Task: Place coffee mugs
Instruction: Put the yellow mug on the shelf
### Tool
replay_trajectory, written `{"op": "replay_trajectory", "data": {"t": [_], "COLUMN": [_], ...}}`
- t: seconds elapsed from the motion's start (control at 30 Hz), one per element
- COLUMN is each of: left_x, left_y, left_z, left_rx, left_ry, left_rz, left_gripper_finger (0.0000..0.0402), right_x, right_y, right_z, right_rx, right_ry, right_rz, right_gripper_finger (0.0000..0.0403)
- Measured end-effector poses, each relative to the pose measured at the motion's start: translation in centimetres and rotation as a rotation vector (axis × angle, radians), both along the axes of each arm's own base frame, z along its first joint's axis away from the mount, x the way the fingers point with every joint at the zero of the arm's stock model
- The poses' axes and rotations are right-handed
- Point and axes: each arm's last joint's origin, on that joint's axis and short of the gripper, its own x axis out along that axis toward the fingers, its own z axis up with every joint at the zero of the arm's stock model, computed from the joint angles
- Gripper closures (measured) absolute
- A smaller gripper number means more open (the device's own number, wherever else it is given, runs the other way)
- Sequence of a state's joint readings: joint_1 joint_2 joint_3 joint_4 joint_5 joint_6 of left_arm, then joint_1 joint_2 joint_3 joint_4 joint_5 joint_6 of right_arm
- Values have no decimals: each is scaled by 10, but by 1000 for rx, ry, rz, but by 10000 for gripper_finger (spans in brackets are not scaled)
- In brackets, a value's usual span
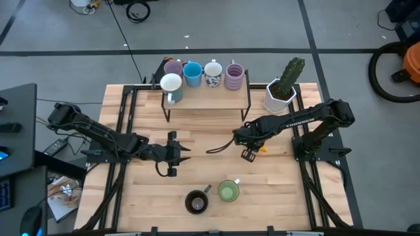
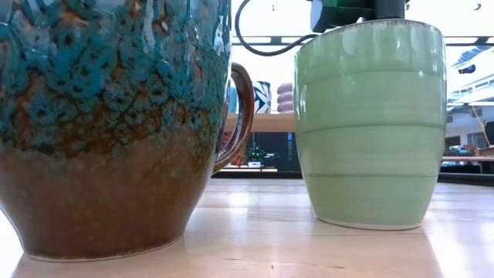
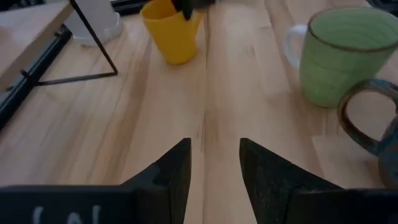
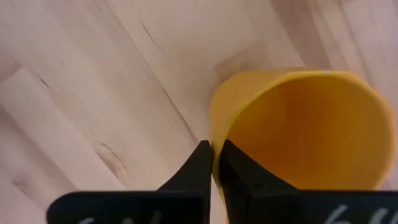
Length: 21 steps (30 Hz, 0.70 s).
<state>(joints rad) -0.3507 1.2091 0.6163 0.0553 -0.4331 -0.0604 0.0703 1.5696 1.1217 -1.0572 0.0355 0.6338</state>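
Observation:
My right gripper is right of the table's middle, shut on an orange-yellow mug, which the gripper mostly hides from above. My left gripper hovers open left of middle, pointing toward that mug. The green mug and the dark brown, teal-glazed mug stand on their bases near the near edge. Two lilac, one blue and two white mugs stand on the raised shelf. My right gripper pinches the orange-yellow mug's rim, one finger inside and one outside. The fingers come from above, pointing down. The mug is upright; its base rests on the table.
A white faceted pot with a cactus stands right of the shelf, near the right arm. The shelf's wire legs reach the table beyond the left gripper. Bare wood lies between the two grippers and in front of the shelf.

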Motion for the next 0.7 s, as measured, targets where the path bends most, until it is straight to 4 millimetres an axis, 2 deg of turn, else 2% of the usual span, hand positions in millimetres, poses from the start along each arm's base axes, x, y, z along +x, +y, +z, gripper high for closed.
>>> {"op": "replay_trajectory", "data": {"t": [0.2, 0.37, 0.7], "left_x": [-5, -4, -3], "left_y": [1, 1, 1], "left_z": [-14, -12, -9], "left_rx": [15, 62, 126], "left_ry": [-66, -118, -139], "left_rz": [-23, -50, -81], "left_gripper_finger": [260, 260, 260], "right_x": [3, 18, 29], "right_y": [-8, -9, -11], "right_z": [5, 28, 66], "right_rx": [35, 65, 41], "right_ry": [-16, -130, -241], "right_rz": [-59, -63, -71], "right_gripper_finger": [383, 383, 383]}}
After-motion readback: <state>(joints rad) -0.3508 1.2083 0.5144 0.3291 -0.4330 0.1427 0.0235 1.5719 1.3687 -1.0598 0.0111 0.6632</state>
